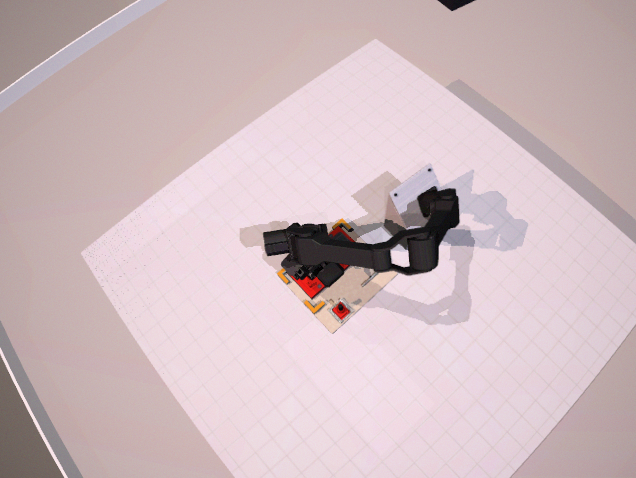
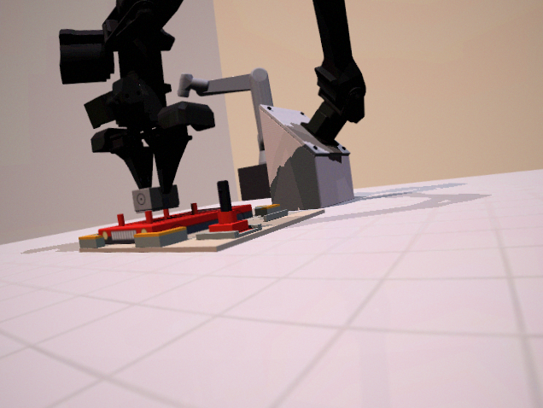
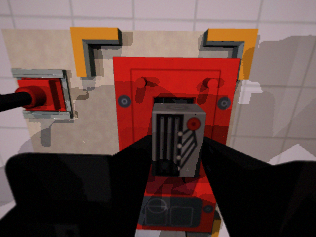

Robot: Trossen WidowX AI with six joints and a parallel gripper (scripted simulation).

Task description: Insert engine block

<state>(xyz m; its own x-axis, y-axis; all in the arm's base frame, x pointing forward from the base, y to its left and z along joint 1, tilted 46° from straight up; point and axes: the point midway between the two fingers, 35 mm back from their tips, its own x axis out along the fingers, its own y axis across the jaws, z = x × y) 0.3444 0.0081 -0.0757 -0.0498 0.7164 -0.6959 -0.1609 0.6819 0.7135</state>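
My gripper [image 2: 159,189] [image 3: 175,141] is shut on the grey engine block [image 2: 147,200] [image 3: 167,141], whose striped top with a red round cap faces up in the wrist view. The block hangs level, a little above the red car body [image 1: 311,286] [image 2: 206,215] [image 3: 135,66]. In the wrist view it covers most of the opening [image 3: 172,100]; only a dark strip of it shows beyond the block's far edge. The rib and the block's slot side cannot be made out. In the top view the arm hides the block.
The car body lies on a beige board [image 1: 354,292] [image 2: 210,245] [image 3: 45,131] between orange-topped corner brackets [image 1: 314,306] [image 2: 160,236] [image 3: 95,36]. A red piece with an upright black handle [image 1: 340,308] [image 2: 224,195] [image 3: 12,101] stands beside it. Short red posts [image 2: 148,215] [image 3: 212,83] rise from the body.
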